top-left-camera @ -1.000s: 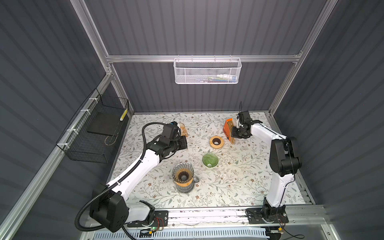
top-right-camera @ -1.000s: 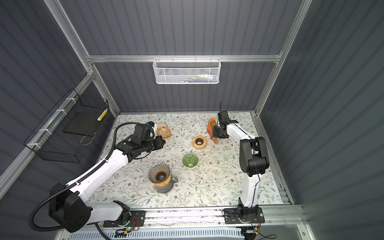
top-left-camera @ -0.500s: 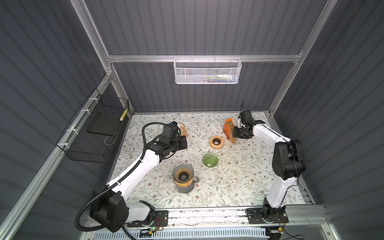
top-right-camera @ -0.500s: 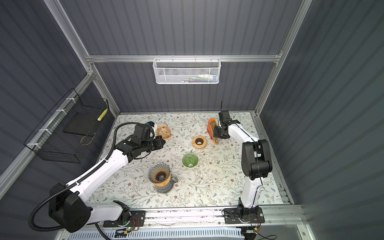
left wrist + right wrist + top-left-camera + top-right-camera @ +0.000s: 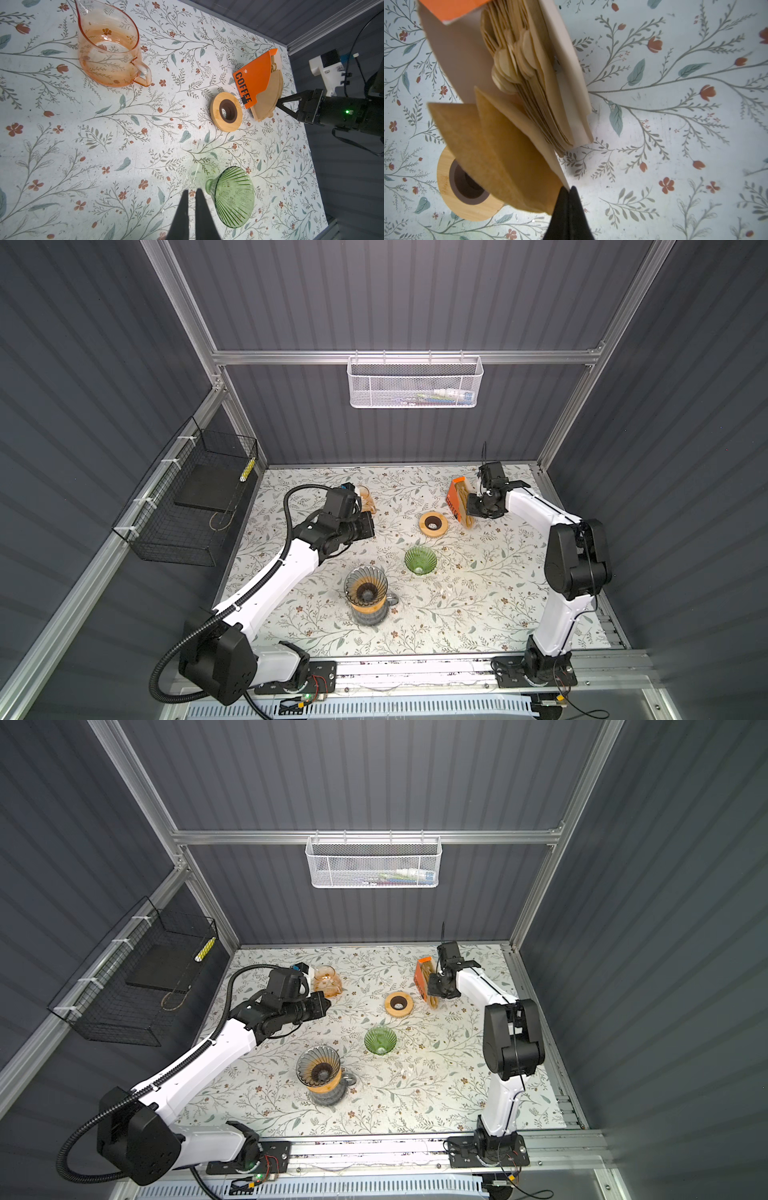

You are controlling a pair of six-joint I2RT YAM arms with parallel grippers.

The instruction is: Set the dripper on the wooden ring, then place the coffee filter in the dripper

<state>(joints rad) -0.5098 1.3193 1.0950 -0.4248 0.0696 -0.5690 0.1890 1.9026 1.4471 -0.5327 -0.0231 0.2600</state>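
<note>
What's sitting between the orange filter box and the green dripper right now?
The wooden ring sits between the orange filter box and the green dripper, as both top views show; nothing else lies there.

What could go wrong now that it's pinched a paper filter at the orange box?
The right gripper pinches the filter by one corner; it could slip, or drag neighbouring filters and the box along.
The green dripper sits loose, apart from the wooden ring, so pressing the filter in may tip it.
</note>
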